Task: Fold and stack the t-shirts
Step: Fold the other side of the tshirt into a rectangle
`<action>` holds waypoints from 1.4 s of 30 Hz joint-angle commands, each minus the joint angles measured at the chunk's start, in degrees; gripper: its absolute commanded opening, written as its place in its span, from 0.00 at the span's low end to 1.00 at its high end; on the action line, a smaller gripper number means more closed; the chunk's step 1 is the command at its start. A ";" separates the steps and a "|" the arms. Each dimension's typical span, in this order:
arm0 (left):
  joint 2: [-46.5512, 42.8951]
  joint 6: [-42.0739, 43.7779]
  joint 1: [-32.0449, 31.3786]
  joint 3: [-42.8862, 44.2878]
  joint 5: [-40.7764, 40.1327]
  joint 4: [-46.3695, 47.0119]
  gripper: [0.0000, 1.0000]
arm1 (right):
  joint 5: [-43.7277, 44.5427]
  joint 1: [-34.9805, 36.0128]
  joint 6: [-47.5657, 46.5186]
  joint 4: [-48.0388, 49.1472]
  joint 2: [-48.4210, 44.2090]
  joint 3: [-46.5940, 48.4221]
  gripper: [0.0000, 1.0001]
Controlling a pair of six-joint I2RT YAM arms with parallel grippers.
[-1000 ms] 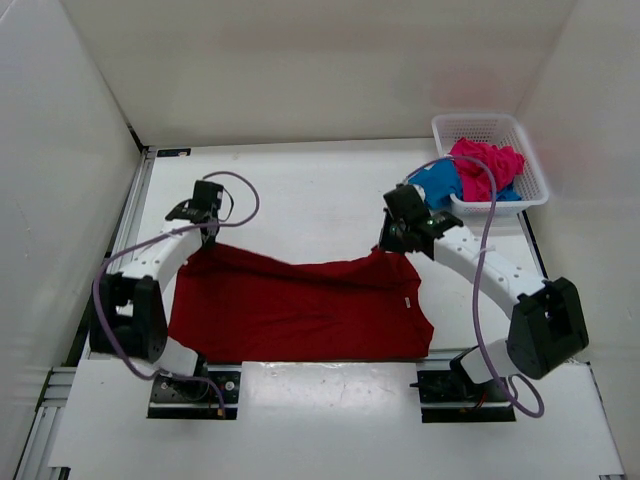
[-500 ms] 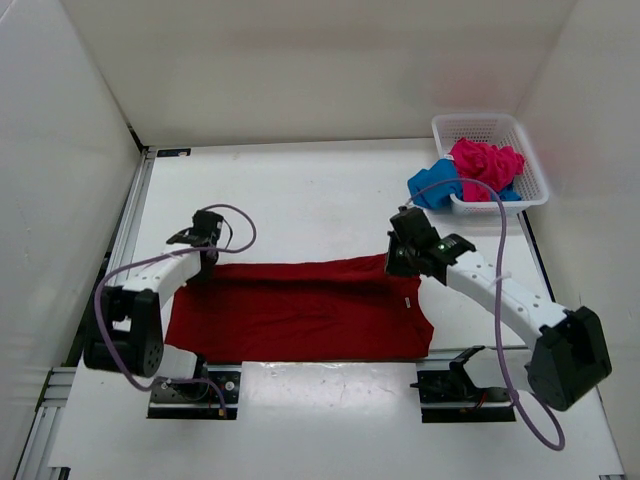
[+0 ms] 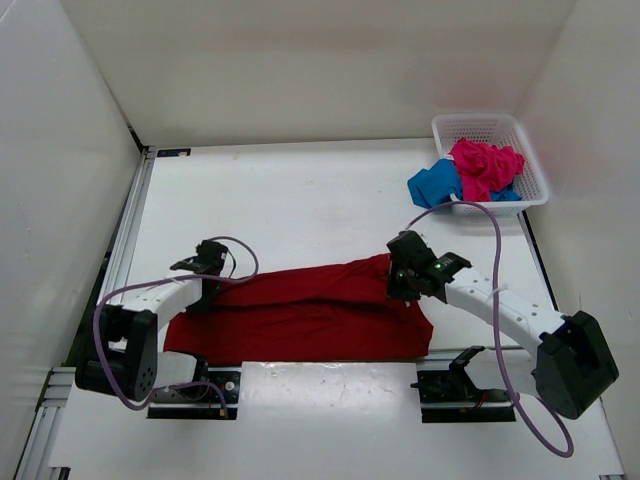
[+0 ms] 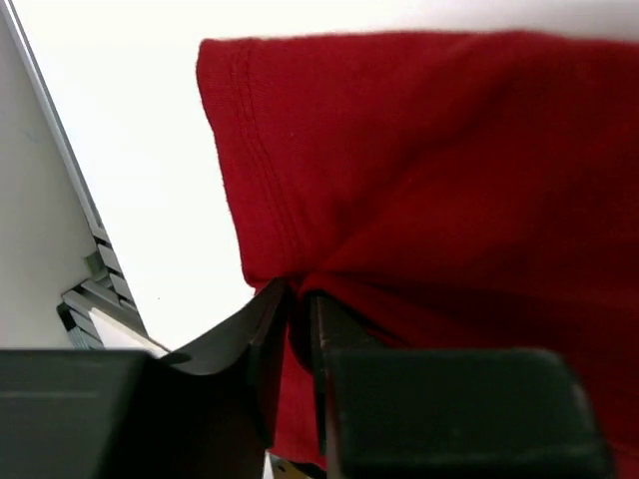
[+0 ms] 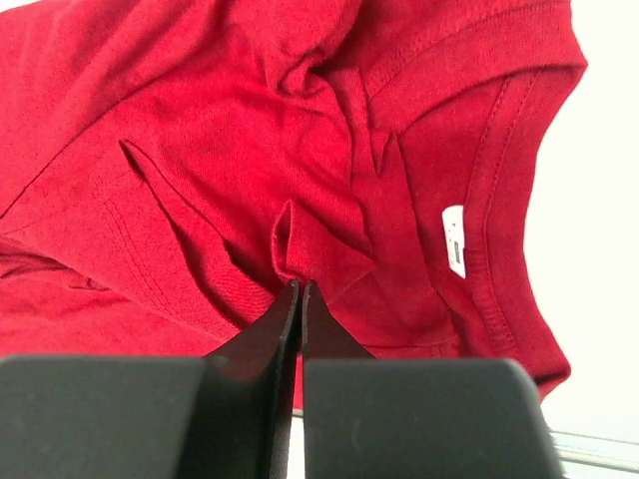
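The dark red t-shirt (image 3: 300, 310) lies across the near part of the table, its far edge folded toward me. My left gripper (image 3: 203, 283) is starting to open at the shirt's left far edge; in the left wrist view (image 4: 298, 291) red cloth (image 4: 449, 180) is between the jaws. My right gripper (image 3: 400, 285) is shut on the shirt's right far edge near the collar; in the right wrist view (image 5: 301, 284) a fold of red cloth (image 5: 200, 150) sits in the jaws. The pink-magenta t-shirt (image 3: 485, 165) and the blue t-shirt (image 3: 436, 184) lie bunched in and over the basket.
A white plastic mesh basket (image 3: 480, 127) stands at the far right corner. White walls enclose the table on three sides. A metal rail (image 3: 130, 230) runs along the left edge. A white label (image 5: 455, 239) shows inside the shirt collar.
Both grippers have moved toward the near edge, carrying the shirt's far edge with them. The shirt still lies in a folded band.
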 commanded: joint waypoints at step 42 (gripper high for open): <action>25.91 -0.16 14.69 33.25 10.41 -6.20 0.85 | 3.42 1.42 1.77 0.74 1.78 -2.14 0.00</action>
